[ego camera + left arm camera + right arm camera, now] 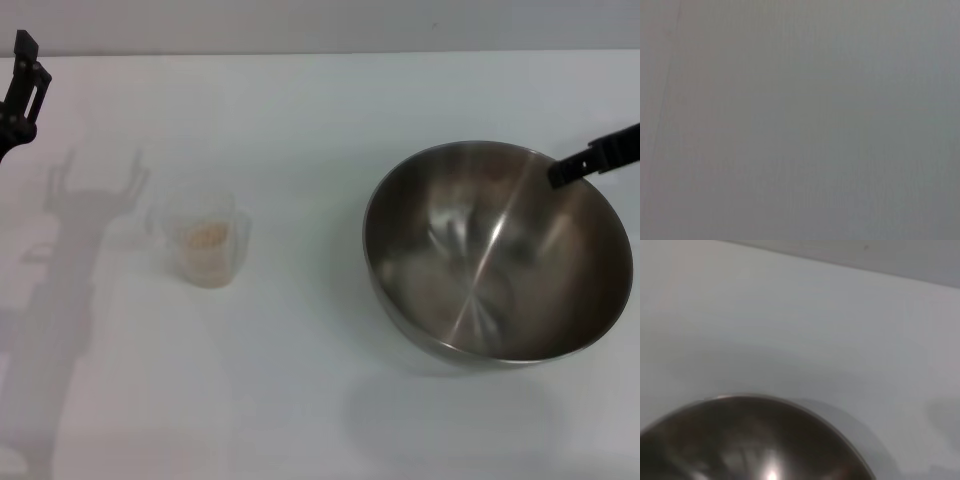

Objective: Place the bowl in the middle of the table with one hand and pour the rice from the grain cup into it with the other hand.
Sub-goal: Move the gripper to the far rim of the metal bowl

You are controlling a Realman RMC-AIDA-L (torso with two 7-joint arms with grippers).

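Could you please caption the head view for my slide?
Right pincer grips tilted bowl's rim; grain cup waits.

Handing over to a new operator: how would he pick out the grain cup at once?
On the white table, find the big steel bowl on the robot's right, with the right gripper at its rim. The grain cup stands apart to its left. It is small, clear plastic, with pale rice inside.

bowl (497,255) right of grain cup (205,240)
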